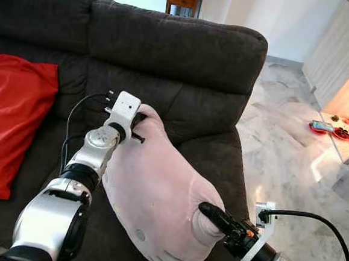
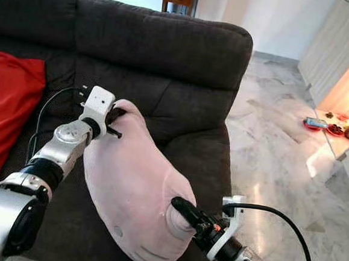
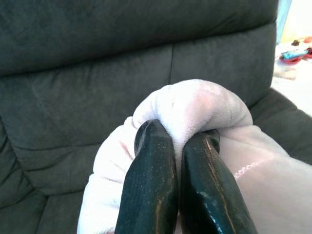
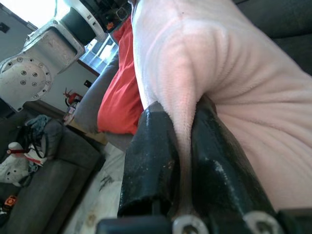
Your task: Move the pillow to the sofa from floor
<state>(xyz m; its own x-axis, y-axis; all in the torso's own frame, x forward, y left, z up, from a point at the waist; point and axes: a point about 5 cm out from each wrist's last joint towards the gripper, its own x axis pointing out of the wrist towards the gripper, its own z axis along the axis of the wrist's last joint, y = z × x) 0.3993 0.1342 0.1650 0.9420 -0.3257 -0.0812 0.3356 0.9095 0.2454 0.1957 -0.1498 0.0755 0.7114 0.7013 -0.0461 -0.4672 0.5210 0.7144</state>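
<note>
Left eye view is showing the pale pink pillow [image 1: 157, 195] held over the dark grey sofa [image 1: 186, 59] seat, with the left gripper [image 3: 178, 146] pinching its upper corner and the right gripper [image 4: 183, 141] clamping a fold at its lower edge. A red cushion [image 1: 12, 124] is leaning against the backrest, well apart.

The pillow [image 1: 156, 207] is held above the sofa [image 1: 186, 53] seat, its far end in front of the backrest. The left gripper [image 3: 178, 146] pinches that far end; the right gripper [image 4: 183, 146] pinches the near end. A cushion [image 1: 12, 124] leans left of it. Floor [image 1: 288, 151] lies right of the sofa.
</note>
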